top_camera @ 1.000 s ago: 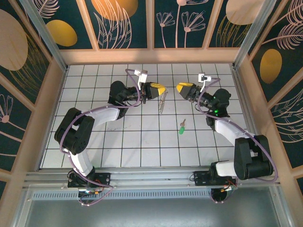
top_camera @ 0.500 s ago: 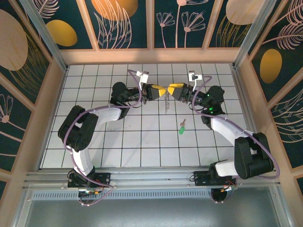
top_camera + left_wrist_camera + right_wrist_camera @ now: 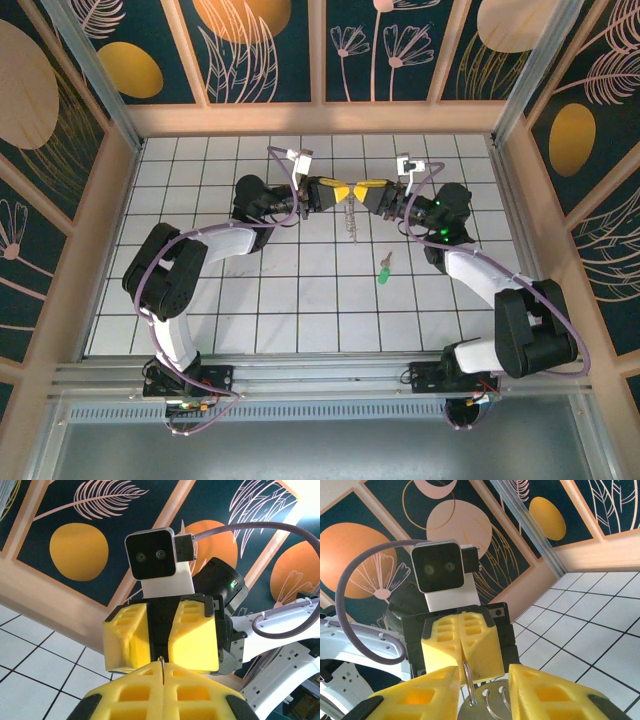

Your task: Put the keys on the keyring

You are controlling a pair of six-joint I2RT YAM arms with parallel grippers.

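The keyring [image 3: 468,679] shows as a thin metal loop coming out of the seam of my left claw [image 3: 342,190], whose yellow fingers are pressed together on it, held up off the far middle of the white tiled tabletop [image 3: 300,300]. From my left wrist I see just a sliver of that wire standing up where my two fingers meet. Smaller rings and a rounded silver piece hang from the loop, and from above the small silver keys [image 3: 350,222] dangle in a short string below the point where my two claws meet. My right claw [image 3: 484,674] faces the left one tip to tip, its yellow fingers standing apart on either side of the loop and the small rings; they sit very close to the metal, and I cannot tell whether they pinch it or only bracket it. The green-headed key [image 3: 383,271] lies flat on the tabletop nearer my bases and a little to the right of the dangling keys, blade pointing away from me, apart from both claws
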